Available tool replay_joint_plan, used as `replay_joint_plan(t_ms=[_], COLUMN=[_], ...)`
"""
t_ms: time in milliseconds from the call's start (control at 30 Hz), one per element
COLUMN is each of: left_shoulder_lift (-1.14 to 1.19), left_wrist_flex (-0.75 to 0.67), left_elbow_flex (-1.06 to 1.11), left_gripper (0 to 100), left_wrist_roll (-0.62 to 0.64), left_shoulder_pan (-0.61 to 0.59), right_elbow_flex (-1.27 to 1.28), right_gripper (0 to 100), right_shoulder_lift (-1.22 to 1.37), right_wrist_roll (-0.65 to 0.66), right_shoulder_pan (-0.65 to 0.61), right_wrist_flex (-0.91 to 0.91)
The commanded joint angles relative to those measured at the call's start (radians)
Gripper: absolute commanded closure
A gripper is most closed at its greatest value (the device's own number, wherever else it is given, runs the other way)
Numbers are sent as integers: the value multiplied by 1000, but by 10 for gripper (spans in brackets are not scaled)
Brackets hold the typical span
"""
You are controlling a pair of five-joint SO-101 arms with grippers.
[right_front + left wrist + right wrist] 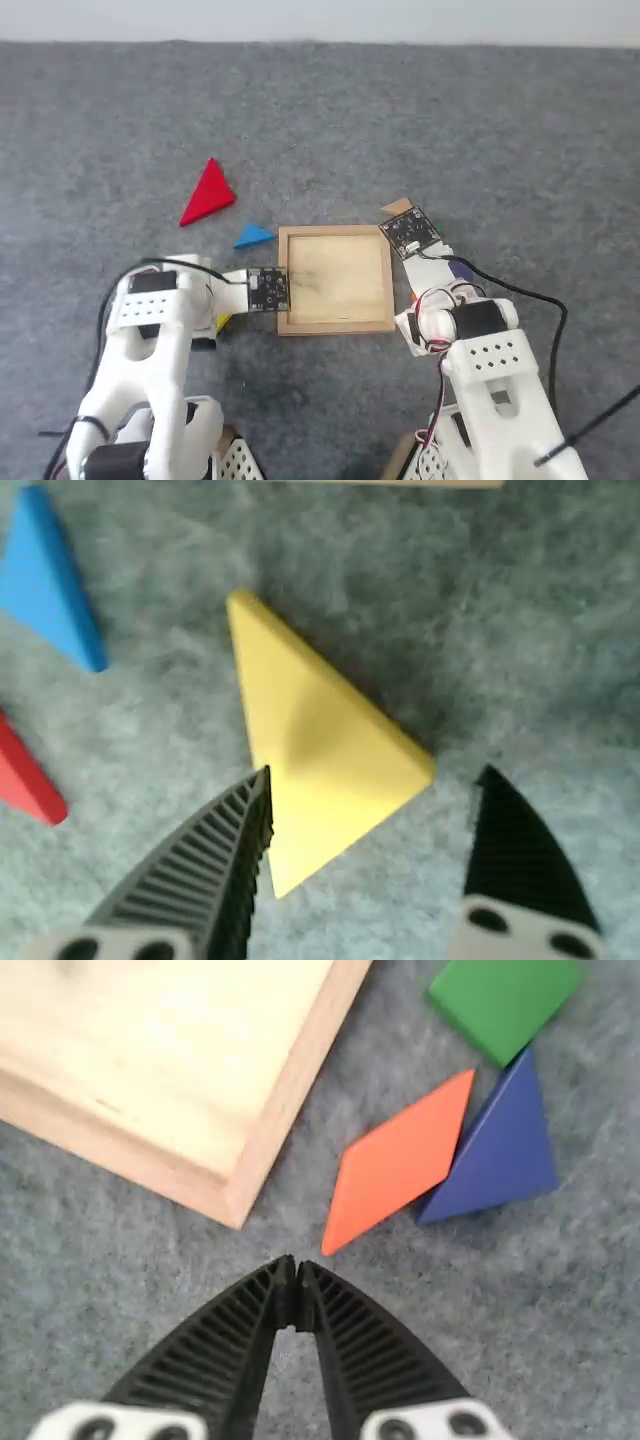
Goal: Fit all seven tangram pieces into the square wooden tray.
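Note:
The square wooden tray (335, 322) lies mid-table, its bare floor showing. My left gripper (375, 810) hangs open just over a yellow triangle (320, 750), one finger (235, 850) above its edge, the other beside its corner. A light blue triangle (50, 580) and a red triangle (25, 775) lie beyond it. My right gripper (293, 1295) is shut on nothing, low over the carpet by the tray's corner (240, 1200). Just past its tips lie an orange parallelogram (400, 1160), a dark blue triangle (500, 1150) and a green square (505, 1000).
In the high view the red triangle (208, 192) and light blue triangle (253, 235) lie left of the tray. A tan piece (397, 207) peeks out by the tray's far right corner. Grey carpet covers the table.

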Motion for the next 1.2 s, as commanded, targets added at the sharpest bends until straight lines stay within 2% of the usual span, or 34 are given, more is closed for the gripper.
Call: replay_joint_plan(t_ms=[0,200,333,467,967,1167], left_shoulder_lift=[-12,163,407,574,589,588], left_wrist_flex=[-77,-61,141,261,276,288], left_elbow_flex=[24,-111,-374,-559,-572,-549], left_gripper=[676,674,675,677,701,754], left_wrist_roll=[-11,-3,12,68,77,95], left_shoulder_pan=[12,6,9,9,17,44], right_elbow_flex=[2,-3,-3,-3,-3,-3], right_gripper=[979,979,979,979,979,979], right_shoulder_lift=[-16,61,73,73,73,73], right_wrist_roll=[8,15,15,15,14,11], right_shoulder_pan=[15,1,-28,-27,-24,-22], right_wrist_flex=[-48,-91,-90,-91,-91,-91])
